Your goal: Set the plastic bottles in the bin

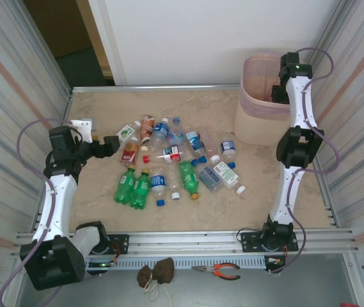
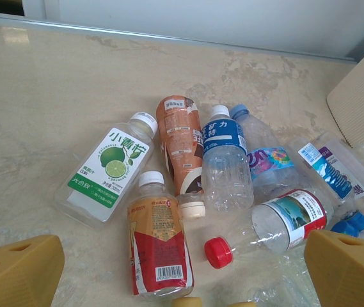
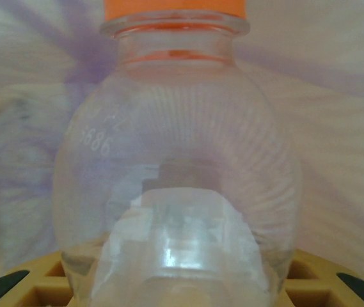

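Now the right end effector (image 1: 276, 94) hangs over the bin (image 1: 253, 121), clamped on a clear orange-capped bottle (image 3: 178, 173); letting go looks next. The left end effector (image 1: 112, 145), spread wide, faces the bottles (image 1: 169, 163) on the desk (image 1: 207, 105).

A pale marbled counter (image 1: 213, 105) lies between striped fabric side curtains (image 1: 9, 77), with a white panel (image 1: 220, 38) behind. On the grey front ledge, orange-handled pliers (image 1: 219, 271) lie beside a brown cloth bundle (image 1: 156, 273)
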You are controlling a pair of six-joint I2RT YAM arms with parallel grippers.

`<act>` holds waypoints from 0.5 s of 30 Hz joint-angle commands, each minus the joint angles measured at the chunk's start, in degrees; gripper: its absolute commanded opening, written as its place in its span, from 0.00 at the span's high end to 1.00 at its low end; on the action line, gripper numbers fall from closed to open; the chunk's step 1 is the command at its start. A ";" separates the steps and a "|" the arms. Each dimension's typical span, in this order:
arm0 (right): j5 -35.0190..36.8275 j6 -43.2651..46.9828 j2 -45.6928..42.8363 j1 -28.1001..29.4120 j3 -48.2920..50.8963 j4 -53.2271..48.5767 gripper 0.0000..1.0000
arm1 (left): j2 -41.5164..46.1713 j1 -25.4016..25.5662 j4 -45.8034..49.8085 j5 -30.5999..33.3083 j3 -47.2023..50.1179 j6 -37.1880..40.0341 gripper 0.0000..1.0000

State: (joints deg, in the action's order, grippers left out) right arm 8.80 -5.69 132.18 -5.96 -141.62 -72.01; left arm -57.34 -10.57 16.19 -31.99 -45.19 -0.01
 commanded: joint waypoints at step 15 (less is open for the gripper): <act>-10.34 -1.22 9.36 5.58 -6.31 3.58 0.60 | -1.39 -0.55 -1.00 -2.28 -0.63 -0.60 0.04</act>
State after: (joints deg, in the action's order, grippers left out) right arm -0.32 -5.76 140.05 -0.60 -147.24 -69.69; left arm -58.35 -10.57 16.19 -32.27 -45.19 -0.05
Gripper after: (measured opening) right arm 0.405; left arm 0.965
